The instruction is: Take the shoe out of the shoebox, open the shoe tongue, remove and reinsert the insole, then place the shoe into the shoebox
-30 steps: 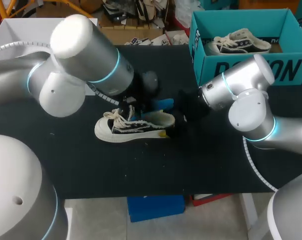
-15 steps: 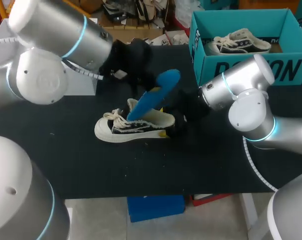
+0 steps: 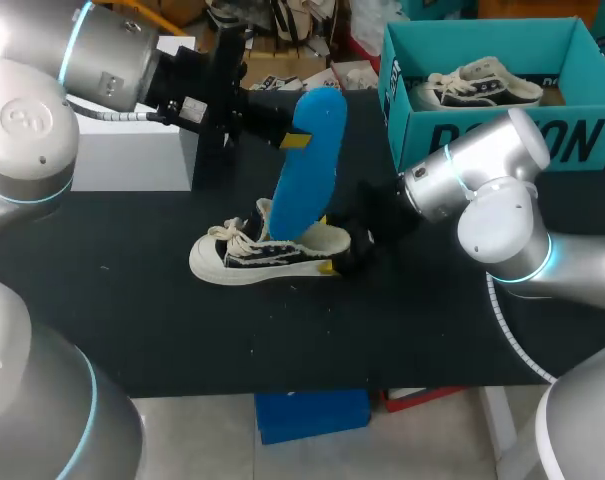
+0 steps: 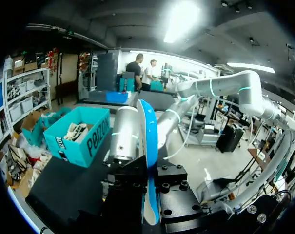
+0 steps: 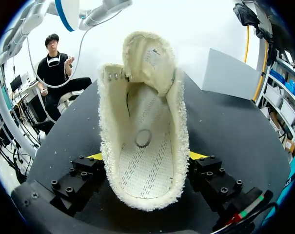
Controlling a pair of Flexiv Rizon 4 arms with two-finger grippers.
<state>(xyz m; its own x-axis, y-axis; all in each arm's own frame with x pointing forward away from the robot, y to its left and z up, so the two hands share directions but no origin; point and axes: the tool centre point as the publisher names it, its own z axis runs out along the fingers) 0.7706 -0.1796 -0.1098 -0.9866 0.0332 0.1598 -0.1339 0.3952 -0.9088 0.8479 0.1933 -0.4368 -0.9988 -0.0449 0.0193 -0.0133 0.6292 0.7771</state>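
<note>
A black-and-cream sneaker (image 3: 267, 250) lies on the black table, toe to the left, tongue folded open. My right gripper (image 3: 344, 252) is at its heel. In the right wrist view the right gripper (image 5: 146, 156) has both yellow tips pressed against the sneaker's (image 5: 145, 126) frayed sides, and the cream footbed inside is bare. My left gripper (image 3: 287, 138) is shut on the blue insole (image 3: 307, 165), which stands nearly upright above the sneaker. The insole (image 4: 148, 161) shows edge-on between the left gripper's (image 4: 148, 195) fingers. The teal shoebox (image 3: 502, 135) stands at the back right.
A second sneaker (image 3: 477, 85) lies inside the shoebox. A pale grey box (image 3: 132, 155) sits at the back left, just behind my left arm. Bare black tabletop (image 3: 282, 330) stretches in front of the sneaker to the near edge.
My left arm has pulled back to the left and up, drawing the blue insole out of the sneaker until it stands nearly upright. The right arm and the sneaker have stayed put.
</note>
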